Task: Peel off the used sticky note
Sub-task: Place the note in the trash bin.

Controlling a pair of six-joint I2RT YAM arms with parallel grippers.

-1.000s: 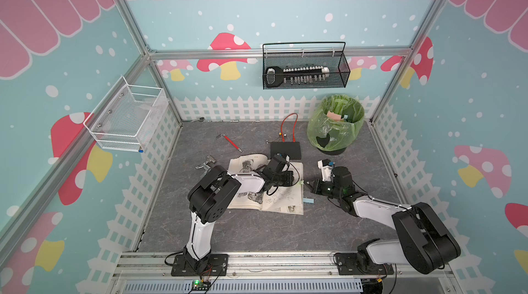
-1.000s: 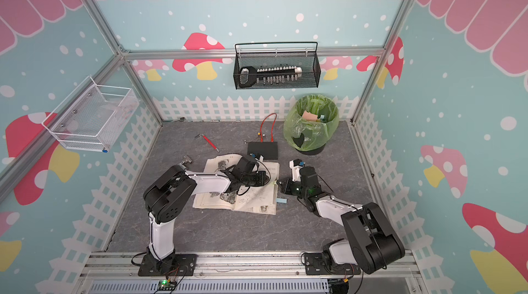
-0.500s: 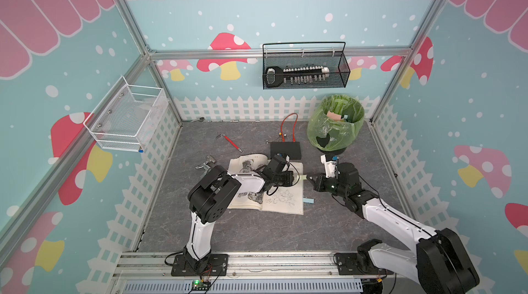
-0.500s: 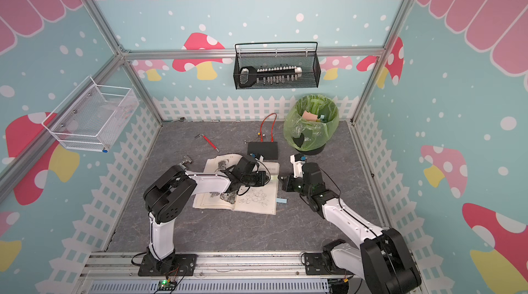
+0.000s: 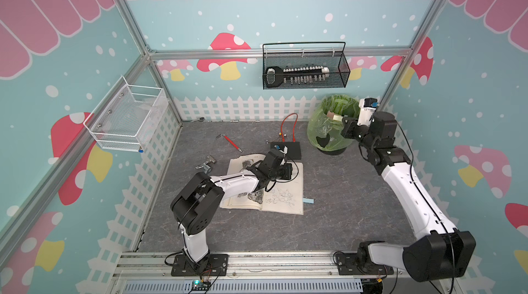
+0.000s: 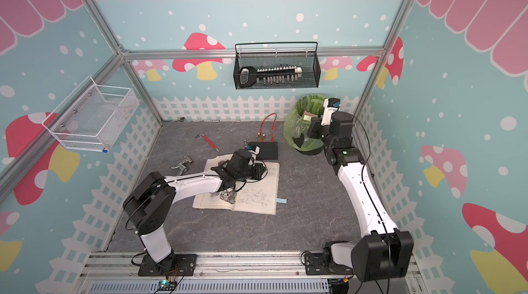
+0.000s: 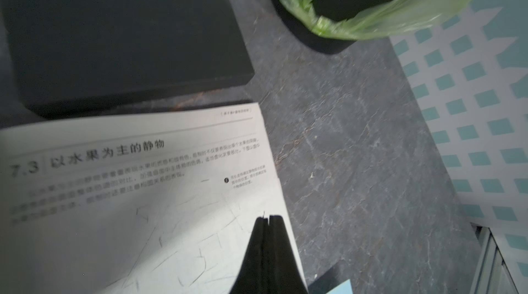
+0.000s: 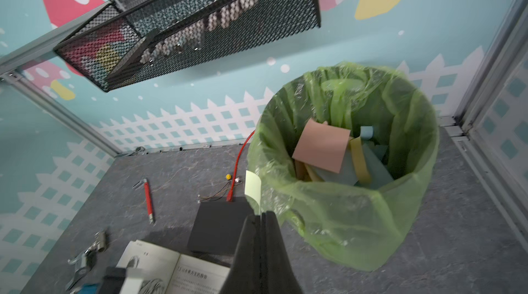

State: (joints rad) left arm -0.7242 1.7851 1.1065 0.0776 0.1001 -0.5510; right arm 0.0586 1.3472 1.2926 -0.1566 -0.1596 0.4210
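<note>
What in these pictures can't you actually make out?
1. Right wrist view: the shut right gripper hides the lower edge of the pale yellow-green sticky note.
2. Left wrist view: the small print in the open book is blurred; the frame edge cuts off the light blue paper slip.
3. Both top views: the row of small pale pieces in the black mesh basket is too small to identify.

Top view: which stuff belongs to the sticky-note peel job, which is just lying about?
Job: sticky note, right end effector shut on it, book, left end effector, bin.
Lying about: black box, red cable, red-handled tool, metal fitting, black basket, white basket.
</note>
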